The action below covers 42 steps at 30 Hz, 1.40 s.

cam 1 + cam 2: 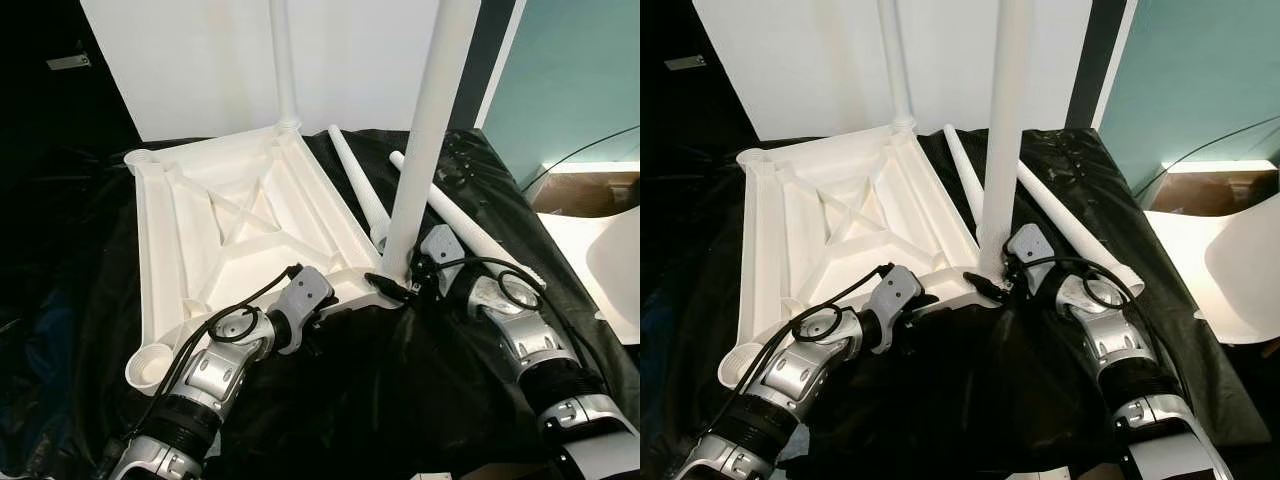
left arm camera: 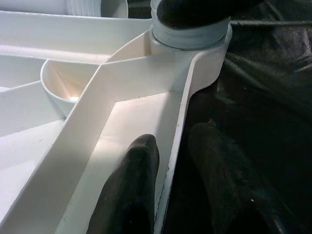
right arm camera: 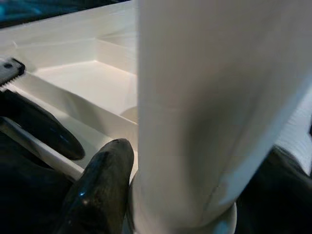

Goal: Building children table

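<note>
The white tabletop (image 1: 230, 215) lies upside down on the black-covered surface (image 1: 400, 390), centre-left of the frame. The left end effector (image 2: 168, 187), forearm angled up from the lower left, pinches the tabletop's near edge wall between its fingers (image 2: 131, 190). The right end effector (image 1: 405, 275), arm reaching in from the lower right, clamps the base of an upright white leg (image 1: 425, 140) in the near-right corner socket. Two loose legs (image 1: 470, 225) lie beyond.
</note>
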{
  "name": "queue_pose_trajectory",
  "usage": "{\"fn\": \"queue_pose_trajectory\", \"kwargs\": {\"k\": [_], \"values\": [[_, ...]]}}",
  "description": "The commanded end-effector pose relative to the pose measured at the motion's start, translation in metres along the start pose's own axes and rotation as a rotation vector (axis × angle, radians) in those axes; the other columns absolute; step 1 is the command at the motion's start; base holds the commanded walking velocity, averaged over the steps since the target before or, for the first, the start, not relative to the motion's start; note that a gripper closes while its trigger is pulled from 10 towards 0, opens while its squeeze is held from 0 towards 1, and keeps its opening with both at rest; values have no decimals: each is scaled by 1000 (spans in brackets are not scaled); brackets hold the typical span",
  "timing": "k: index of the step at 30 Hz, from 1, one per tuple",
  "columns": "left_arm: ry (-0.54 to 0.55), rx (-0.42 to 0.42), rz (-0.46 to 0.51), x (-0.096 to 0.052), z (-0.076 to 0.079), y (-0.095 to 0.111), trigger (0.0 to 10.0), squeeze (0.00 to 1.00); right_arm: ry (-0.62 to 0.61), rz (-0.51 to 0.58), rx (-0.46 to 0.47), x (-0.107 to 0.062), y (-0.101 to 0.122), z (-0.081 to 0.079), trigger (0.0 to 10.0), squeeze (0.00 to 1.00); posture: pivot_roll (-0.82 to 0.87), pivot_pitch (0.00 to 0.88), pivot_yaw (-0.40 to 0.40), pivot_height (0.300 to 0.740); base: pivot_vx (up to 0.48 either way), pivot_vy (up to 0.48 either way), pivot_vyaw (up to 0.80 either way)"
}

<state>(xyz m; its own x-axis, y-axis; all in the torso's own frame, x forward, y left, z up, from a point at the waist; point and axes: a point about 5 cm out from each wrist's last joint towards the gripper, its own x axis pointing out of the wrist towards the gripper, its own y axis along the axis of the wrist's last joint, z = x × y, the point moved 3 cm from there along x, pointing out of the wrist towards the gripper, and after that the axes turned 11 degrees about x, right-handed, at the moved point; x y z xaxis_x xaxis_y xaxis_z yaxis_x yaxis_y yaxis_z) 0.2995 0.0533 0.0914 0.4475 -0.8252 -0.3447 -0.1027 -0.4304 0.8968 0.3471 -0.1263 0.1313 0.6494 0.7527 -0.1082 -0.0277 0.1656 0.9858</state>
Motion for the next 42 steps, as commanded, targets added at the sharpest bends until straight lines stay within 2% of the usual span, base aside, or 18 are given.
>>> {"fn": "queue_pose_trajectory", "kwargs": {"k": [1, 4, 6, 8, 9, 10, 16, 23, 24, 25, 26, 28, 29, 32, 34, 35, 37, 42], "values": [[-84, -39, -71, 0, 18, -21, 10000, 0, -27, -3, 15, -7, 5, 10, 0, 0, -22, 0, -4, 740, 0, 0, 0], [-86, -40, -71, 0, 18, -21, 10000, 0, -55, 6, 50, -8, 3, 12, 0, 0, -21, 0, -4, 740, 0, 0, 0], [-93, -41, -73, -1, 21, -22, 10000, 0, -251, 43, 108, -14, -8, 18, 0, 0, -18, 0, -6, 740, 0, 0, 0], [-93, -41, -73, -1, 21, -22, 10000, 0, -251, 43, 108, -14, -8, 18, 0, 0, -18, 0, -6, 740, 0, 0, 0], [-91, -42, -78, -2, 20, -24, 10000, 0, -412, 56, 156, -21, -23, 17, 0, 0, -18, 0, -7, 740, 0, 0, 0], [-85, -42, -79, -2, 19, -24, 10000, 0, -443, 59, 181, -22, -29, 10, 0, 0, -11, 0, -8, 740, 0, 0, 0], [-79, -39, -79, -4, 16, -23, 10000, 0, -569, 90, 207, -20, -35, -6, 0, 0, -12, 0, 5, 740, 0, 0, 0], [-87, -35, -81, -4, 17, -23, 10000, 0, -624, 96, 205, -27, -35, -4, 0, 0, -15, 0, 17, 740, 0, 0, 0], [-88, -33, -84, -5, 16, -23, 10000, 0, -639, 91, 197, -28, -35, -3, 4314, 0, -16, 0, 18, 740, 0, 0, 0], [-88, -33, -84, -5, 16, -23, 10000, 0, -639, 91, 197, -28, -35, -3, 4314, 0, -16, 0, 18, 740, 0, 0, 0], [-89, -32, -86, -4, 15, -23, 10000, 0, -630, 90, 187, -26, -32, -2, 10000, 0, -16, 0, 18, 740, 0, 0, 0], [-90, -35, -81, -3, 15, -21, 10000, 0, -575, 108, 155, -22, -24, -3, 10000, 0, -19, 0, 23, 740, 0, 0, 0], [-91, -37, -80, -3, 15, -21, 10000, 0, -553, 120, 148, -21, -20, -3, 10000, 1000, -17, 0, 22, 740, 0, 0, 0], [-91, -38, -80, -3, 15, -20, 10000, 0, -531, 134, 154, -20, -17, -2, 10000, 1000, -16, 0, 21, 740, 0, 0, 0], [-86, -39, -81, -3, 14, -20, 10000, 0, -457, 130, 153, -16, -12, -1, 10000, 1000, -16, 0, 20, 740, 0, 0, 0], [-85, -41, -81, -3, 14, -20, 10000, 0, -388, 114, 135, -14, -10, -3, 10000, 0, -16, 0, 20, 740, 0, 0, 0], [-85, -42, -80, -3, 14, -20, 10000, 0, -343, 101, 121, -13, -9, -4, 10000, 0, -16, 0, 19, 740, 0, 0, 0], [-83, -51, -78, -4, 13, -20, 10000, 0, -149, -6, -7, -16, -12, -4, 10000, 0, -16, 0, 18, 740, 0, 0, 0]]}}
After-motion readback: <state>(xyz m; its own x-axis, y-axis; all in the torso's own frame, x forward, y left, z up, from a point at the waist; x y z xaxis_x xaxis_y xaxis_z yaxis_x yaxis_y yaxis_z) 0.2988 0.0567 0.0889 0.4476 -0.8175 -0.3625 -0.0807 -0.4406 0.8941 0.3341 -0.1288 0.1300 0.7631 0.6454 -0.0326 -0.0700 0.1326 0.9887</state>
